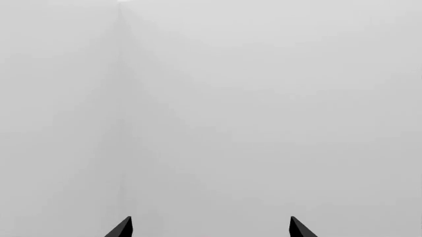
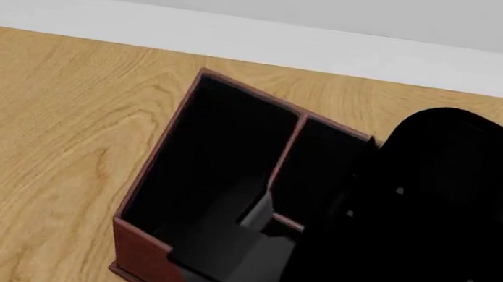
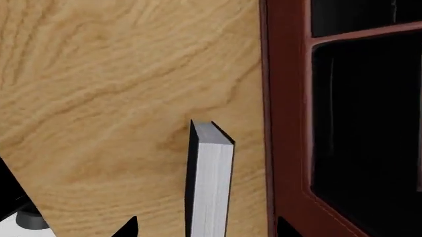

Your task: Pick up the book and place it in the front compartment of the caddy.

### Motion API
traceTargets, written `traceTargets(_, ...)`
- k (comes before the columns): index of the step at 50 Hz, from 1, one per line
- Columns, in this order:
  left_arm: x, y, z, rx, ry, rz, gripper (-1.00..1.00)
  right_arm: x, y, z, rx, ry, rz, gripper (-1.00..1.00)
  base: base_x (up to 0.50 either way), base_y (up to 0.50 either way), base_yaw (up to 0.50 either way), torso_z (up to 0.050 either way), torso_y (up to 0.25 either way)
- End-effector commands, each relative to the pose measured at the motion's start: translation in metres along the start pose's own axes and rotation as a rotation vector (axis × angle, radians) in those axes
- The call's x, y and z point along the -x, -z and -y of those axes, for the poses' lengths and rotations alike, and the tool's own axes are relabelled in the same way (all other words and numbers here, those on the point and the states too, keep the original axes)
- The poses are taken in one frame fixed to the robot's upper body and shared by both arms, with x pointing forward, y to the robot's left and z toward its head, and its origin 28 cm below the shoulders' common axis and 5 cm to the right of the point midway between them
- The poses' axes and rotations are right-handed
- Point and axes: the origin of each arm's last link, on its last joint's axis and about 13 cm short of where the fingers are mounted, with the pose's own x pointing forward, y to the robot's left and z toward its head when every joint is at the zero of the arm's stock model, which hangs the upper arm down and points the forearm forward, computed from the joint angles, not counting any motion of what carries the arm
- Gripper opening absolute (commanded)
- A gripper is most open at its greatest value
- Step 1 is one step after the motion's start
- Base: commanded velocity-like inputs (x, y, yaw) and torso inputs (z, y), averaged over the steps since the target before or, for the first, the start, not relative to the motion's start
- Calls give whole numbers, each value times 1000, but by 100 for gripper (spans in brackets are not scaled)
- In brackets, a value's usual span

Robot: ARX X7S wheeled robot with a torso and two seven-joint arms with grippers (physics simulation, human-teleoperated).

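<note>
- Seen from my right wrist, the book [image 3: 209,185] stands on edge between the fingertips of my right gripper [image 3: 205,228], white page edges facing the camera and black cover along one side.
- Only the two dark fingertips [image 3: 127,228] show at the frame's edge, one on either side of the book with a gap to each; I cannot tell whether the gripper is clamped on it or merely straddling it.
- The book stands on the wood-grain tabletop [image 3: 118,89], just beside the caddy [image 3: 285,123] and outside its reddish-brown wall, not in any compartment.
- From the head camera, the caddy [image 2: 155,165] sits on the tabletop [image 2: 49,129] with its black inside split by a thin reddish divider; my right arm [image 2: 425,229] covers its near right part as a large black mass, and neither the book nor the right gripper can be made out there.
- My left gripper [image 1: 209,228] shows in its wrist view as two black fingertips [image 1: 122,228] spread wide apart, nothing between them, facing a plain pale grey surface.
- At the far left edge of the head view a small black piece shows, too little to identify.
</note>
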Motion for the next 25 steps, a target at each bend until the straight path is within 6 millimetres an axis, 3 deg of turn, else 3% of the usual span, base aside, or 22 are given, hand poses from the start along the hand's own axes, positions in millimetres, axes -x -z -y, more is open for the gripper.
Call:
traceTargets(1,-2,1,2,31,34,11,100,-23,-4,0,20,-26,-7,100,0,0,0,0,0)
traceTargets(25,-1,-1,1,30,33,12,100,-53,3,5,-16,-54,-69,100,0,0,0,0,0)
